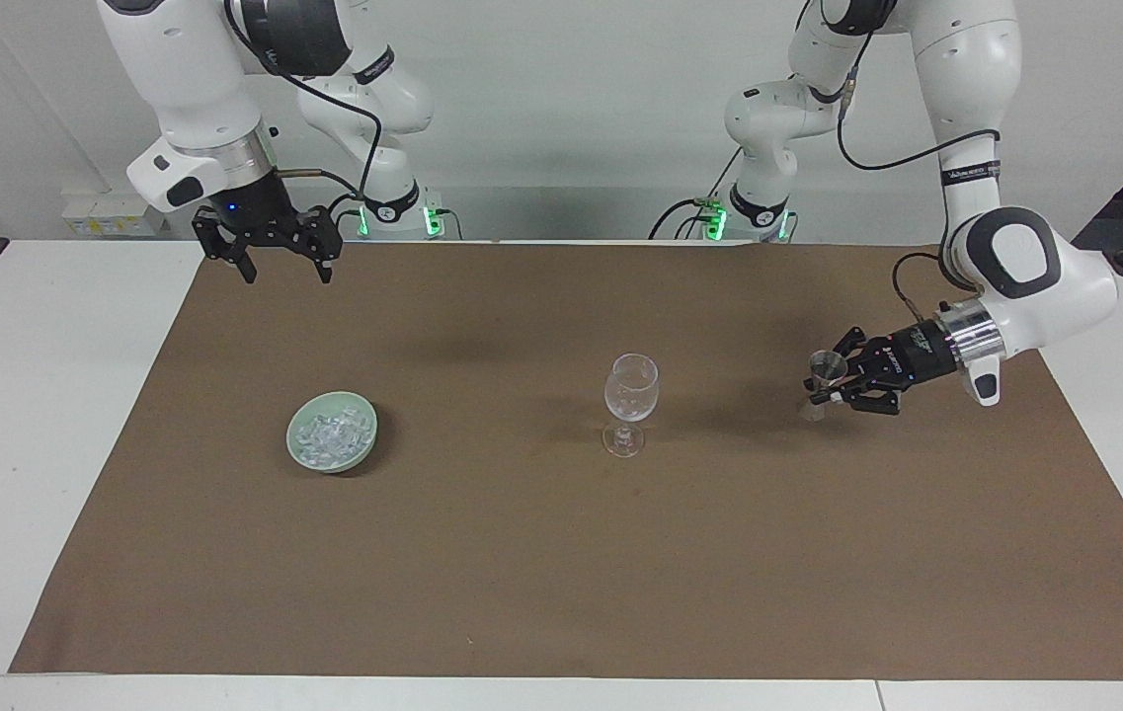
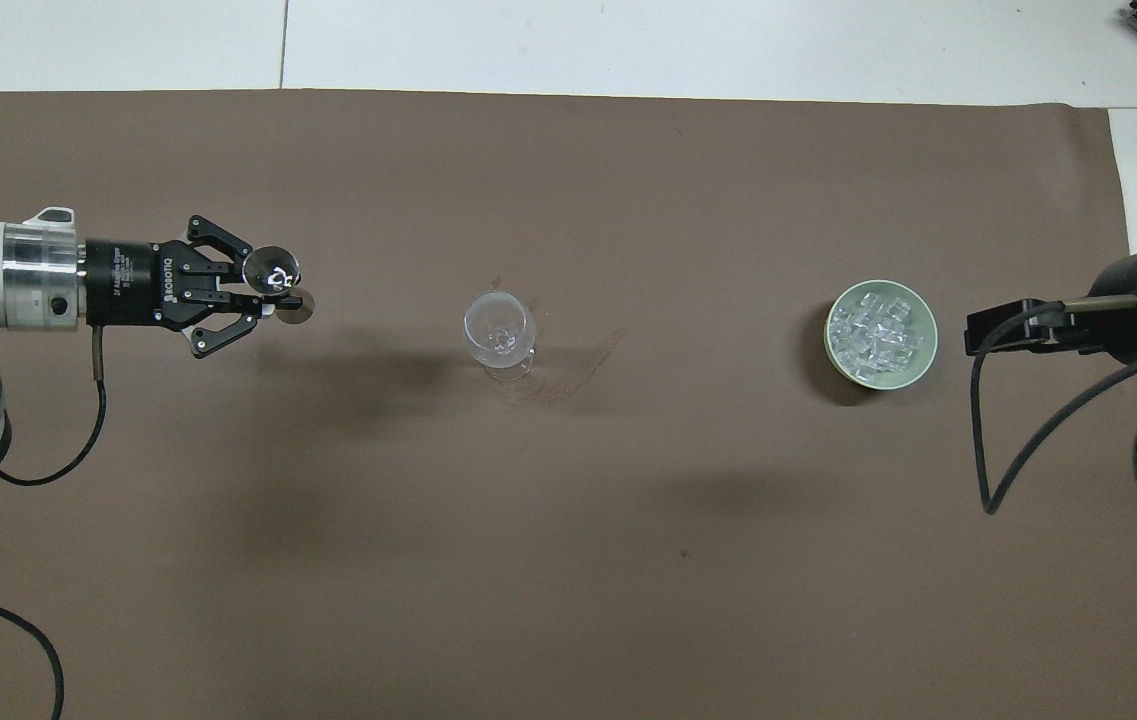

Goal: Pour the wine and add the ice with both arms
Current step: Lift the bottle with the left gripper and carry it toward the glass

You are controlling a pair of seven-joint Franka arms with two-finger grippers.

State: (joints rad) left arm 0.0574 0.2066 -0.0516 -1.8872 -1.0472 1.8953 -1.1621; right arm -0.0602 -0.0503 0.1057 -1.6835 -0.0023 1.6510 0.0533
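**Left gripper carrying a small measuring cup; right gripper waiting with fingers spread**

From my remote station, reading from the right arm's end of the bench to the left arm's. The right gripper (image 1: pixel 269 259) hangs above the brown mat (image 1: pixel 561 553), at the right arm's end; I see its two fingers parted with nothing between them, and this arm waits. In the overhead view only a dark part of it (image 2: pixel 1018 327) shows.

The other things lie in a row across the middle of the mat. The pale green bowl (image 1: pixel 296 446) sits toward the right arm's end, and the ice (image 1: pixel 333 433) lies heaped inside it as small clear cubes. The stemmed glass (image 1: pixel 630 393) stands upright at mid-mat, well apart from the bowl; I cannot tell what, if anything, is in it.

Toward the left arm's end, the left gripper (image 1: pixel 836 381) is raised over the mat, lying roughly level and pointing toward the glass. Its fingers are clenched on a small double-ended measuring cup (image 1: pixel 825 371), held clear of the mat. From overhead, the cup's round mouth (image 2: pixel 271 268) shows at the fingertips.
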